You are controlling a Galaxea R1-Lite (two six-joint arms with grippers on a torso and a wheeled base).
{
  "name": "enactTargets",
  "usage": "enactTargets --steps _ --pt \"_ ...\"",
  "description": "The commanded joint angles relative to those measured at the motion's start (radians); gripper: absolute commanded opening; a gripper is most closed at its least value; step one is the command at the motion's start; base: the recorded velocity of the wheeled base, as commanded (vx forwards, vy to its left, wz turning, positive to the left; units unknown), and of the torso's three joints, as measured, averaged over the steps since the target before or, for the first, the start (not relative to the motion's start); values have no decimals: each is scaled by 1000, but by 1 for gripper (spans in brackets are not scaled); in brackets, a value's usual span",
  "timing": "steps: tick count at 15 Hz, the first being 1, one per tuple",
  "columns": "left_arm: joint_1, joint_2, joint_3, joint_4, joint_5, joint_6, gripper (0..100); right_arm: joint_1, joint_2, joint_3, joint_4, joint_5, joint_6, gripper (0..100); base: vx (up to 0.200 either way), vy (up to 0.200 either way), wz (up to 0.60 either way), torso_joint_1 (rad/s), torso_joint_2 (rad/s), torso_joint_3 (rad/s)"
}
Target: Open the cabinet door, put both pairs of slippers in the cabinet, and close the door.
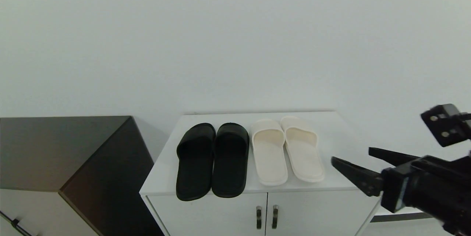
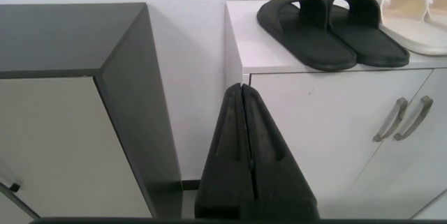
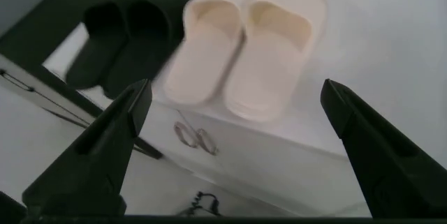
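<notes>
A black pair of slippers (image 1: 211, 158) and a cream pair of slippers (image 1: 287, 149) lie side by side on top of a white cabinet (image 1: 342, 133). Its two doors are closed, with two metal handles (image 1: 266, 217) at the middle. My right gripper (image 1: 355, 164) hangs open to the right of the cream pair, above the cabinet top, holding nothing. In its wrist view the cream slippers (image 3: 251, 39) and the black slippers (image 3: 129, 32) lie ahead of the open right gripper (image 3: 234, 112). My left gripper (image 2: 244, 105) is shut and empty, low beside the cabinet's left side, below the black slippers (image 2: 335, 28).
A dark-topped cabinet (image 1: 55, 147) with a pale front stands to the left of the white one, with a narrow gap between them. A plain white wall rises behind both. The door handles (image 2: 405, 118) appear in the left wrist view.
</notes>
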Motion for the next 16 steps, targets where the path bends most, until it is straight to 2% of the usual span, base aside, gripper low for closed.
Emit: enactTargets --steps 1,3,9,16 --pt "0 0 1 -1 1 -1 0 47 227 -114 -12 -54 20 100 0 0 0 0 0 0" --pt "0 0 1 -1 1 -2 0 45 286 -149 -14 -62 32 100 0 0 0 0 0 0" --pt "0 0 1 -1 1 -2 0 10 540 -307 -89 -200 29 100 0 0 0 0 0 0" --pt "0 0 1 -1 1 -2 0 -39 673 -432 -89 -227 29 100 0 0 0 0 0 0"
